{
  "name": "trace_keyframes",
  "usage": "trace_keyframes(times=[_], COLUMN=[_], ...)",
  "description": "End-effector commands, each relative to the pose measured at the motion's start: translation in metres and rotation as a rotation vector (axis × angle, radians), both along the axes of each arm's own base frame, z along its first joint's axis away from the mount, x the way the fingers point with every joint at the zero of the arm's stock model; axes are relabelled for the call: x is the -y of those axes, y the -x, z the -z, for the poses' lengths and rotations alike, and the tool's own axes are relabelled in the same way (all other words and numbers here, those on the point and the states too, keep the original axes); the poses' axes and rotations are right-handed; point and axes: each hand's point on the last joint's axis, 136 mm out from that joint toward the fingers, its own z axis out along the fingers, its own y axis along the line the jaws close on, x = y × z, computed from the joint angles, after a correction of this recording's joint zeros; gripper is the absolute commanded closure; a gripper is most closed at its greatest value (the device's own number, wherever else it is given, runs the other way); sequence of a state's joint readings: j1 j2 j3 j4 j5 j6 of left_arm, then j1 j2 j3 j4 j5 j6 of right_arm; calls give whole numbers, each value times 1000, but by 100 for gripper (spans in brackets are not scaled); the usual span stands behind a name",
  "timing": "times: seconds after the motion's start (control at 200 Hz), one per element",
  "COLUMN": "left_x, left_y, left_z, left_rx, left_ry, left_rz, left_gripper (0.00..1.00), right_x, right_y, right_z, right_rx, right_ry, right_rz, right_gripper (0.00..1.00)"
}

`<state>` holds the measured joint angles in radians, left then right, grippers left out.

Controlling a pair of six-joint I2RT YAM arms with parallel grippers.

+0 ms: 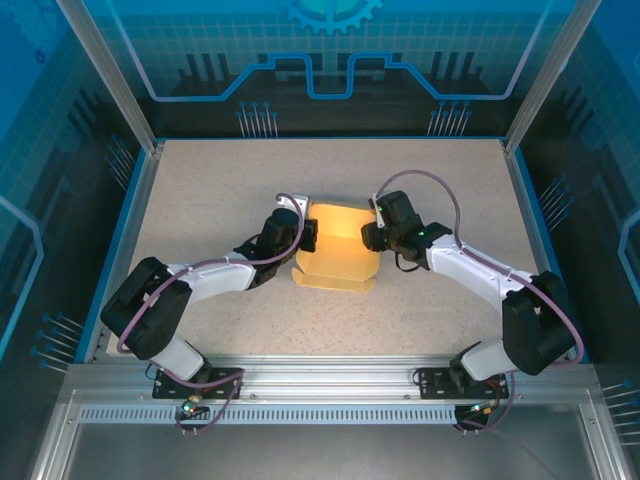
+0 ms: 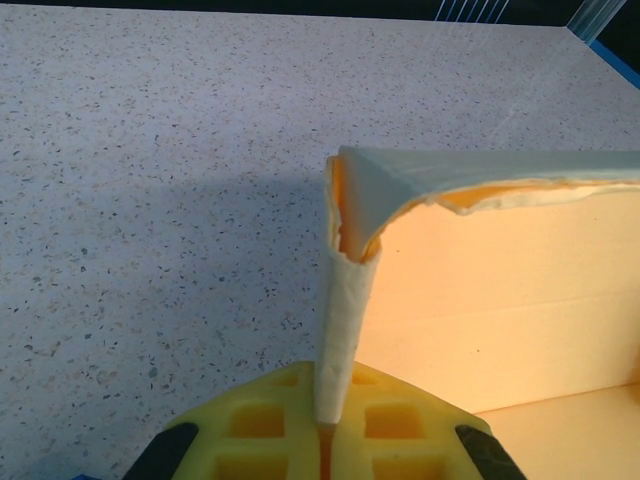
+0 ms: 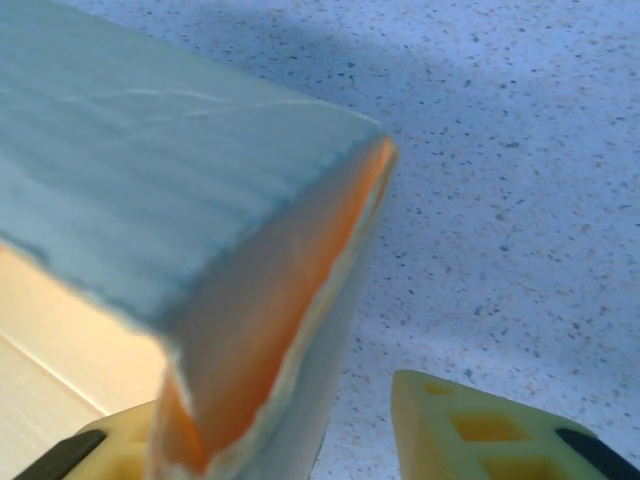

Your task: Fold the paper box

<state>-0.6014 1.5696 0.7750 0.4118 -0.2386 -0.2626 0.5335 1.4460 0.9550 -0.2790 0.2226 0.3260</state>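
Note:
The paper box (image 1: 335,250) is a pale yellow card piece in the middle of the table, its back and side walls raised and a front flap lying flat. My left gripper (image 1: 308,233) is at its left side. In the left wrist view the yellow pads (image 2: 260,435) are shut on the box's upright left corner fold (image 2: 345,320), with the box's inner wall (image 2: 500,300) to the right. My right gripper (image 1: 372,236) is at the box's right side. It (image 3: 290,445) stands open around the right wall (image 3: 250,330), with a gap between the wall and the right finger (image 3: 480,430).
The speckled table (image 1: 220,190) is bordered by a metal frame and blue-lit panels. Bare tabletop lies behind and in front of the box. Both arms reach in from the near rail (image 1: 320,380).

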Motion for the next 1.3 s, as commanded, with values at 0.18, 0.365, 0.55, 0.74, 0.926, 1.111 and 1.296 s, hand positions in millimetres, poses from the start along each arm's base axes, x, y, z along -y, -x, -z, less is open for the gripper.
trace_keyframes(times=[0.18,0.365,0.55,0.74,0.926,1.111,1.296], left_x=[1,1,1,0,0,0,0], left_y=[2,2,2,2,3,2,2], left_z=[-10,-9,-10,-10,-11,-11,-10], left_rx=[25,22,25,25,28,26,25], left_ry=[27,25,23,24,25,25,23], left_rz=[11,10,9,8,8,8,7], left_gripper=[100,100,100,100,100,100,100], right_x=[13,19,27,38,46,54,56], right_y=[-1,-2,0,2,2,0,-1], right_z=[-4,1,2,7,12,13,16], right_rx=[30,33,43,38,26,23,13], right_ry=[117,203,324,444,523,618,666], right_rz=[62,85,127,154,174,187,187], right_gripper=[76,81,81,82,84,85,85])
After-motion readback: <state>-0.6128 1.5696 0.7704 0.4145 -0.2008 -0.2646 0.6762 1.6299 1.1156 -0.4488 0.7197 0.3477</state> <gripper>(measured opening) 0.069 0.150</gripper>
